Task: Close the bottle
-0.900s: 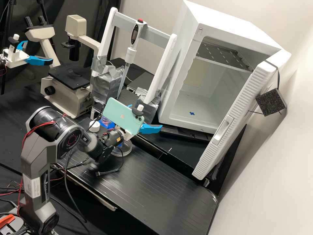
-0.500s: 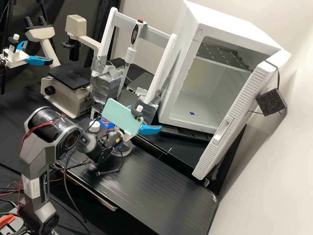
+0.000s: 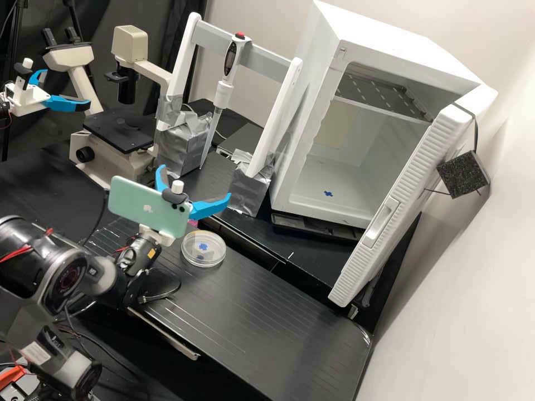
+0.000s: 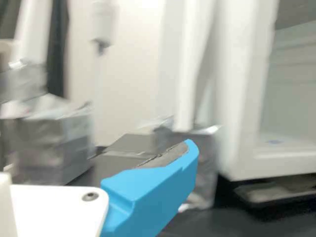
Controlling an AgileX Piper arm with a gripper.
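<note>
I am reading the tool (image 3: 195, 183) as spread and empty, with the presumed bottle (image 3: 193, 223), a pink patch, sitting beside the petri dish (image 3: 204, 249) — closure is remaining unconfirmed, cap seating and tightening possibly pending.

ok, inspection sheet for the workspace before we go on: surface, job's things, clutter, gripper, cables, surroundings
Surface: black ribbed board, pale streaks on it
Job's things: pink bit beside the gripper; cannot tell if it is the bottle
Clutter: clear round dish on the board, blue mark visible at it
Gripper: open, nothing seen gripped; phone mounted behind it
Cables: red wires on the arm
Surroundings: microscope, pipette on a white rack, white cabinet with its door open
</note>
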